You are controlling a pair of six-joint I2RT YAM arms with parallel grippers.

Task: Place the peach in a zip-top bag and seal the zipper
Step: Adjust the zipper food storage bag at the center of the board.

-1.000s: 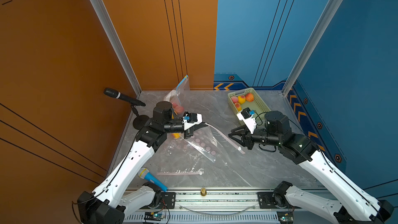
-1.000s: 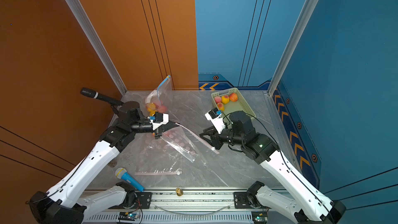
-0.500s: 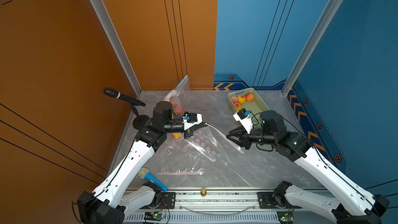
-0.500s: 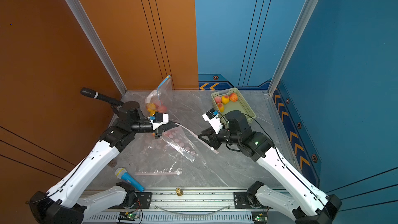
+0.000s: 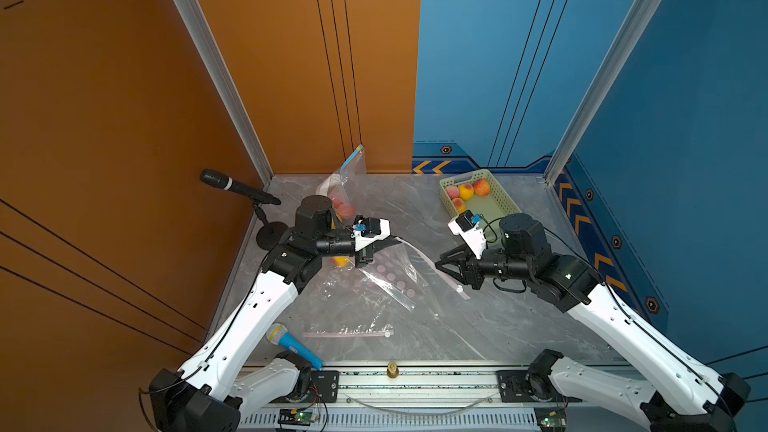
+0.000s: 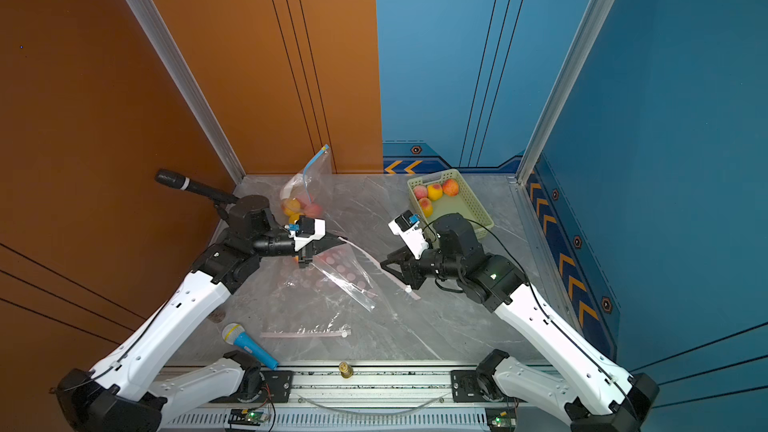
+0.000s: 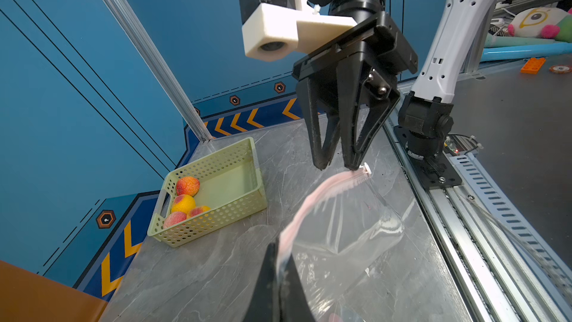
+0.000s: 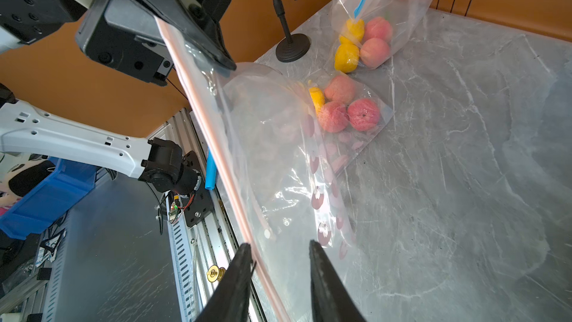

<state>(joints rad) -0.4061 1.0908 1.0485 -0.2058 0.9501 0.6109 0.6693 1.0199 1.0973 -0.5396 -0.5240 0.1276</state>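
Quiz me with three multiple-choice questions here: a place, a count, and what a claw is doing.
1. Where is the green basket? A. front rail B. far corner by the blue wall C. under the microphone
2. How many peaches lie in it? A. two B. four C. seven
3. The left gripper is: A. open over the basket B. holding a peach C. shut on the pink-zipper bag
Answers: B, it stands at the back beside the blue wall; B, four show in a top view; C, it pinches that bag's top edge.
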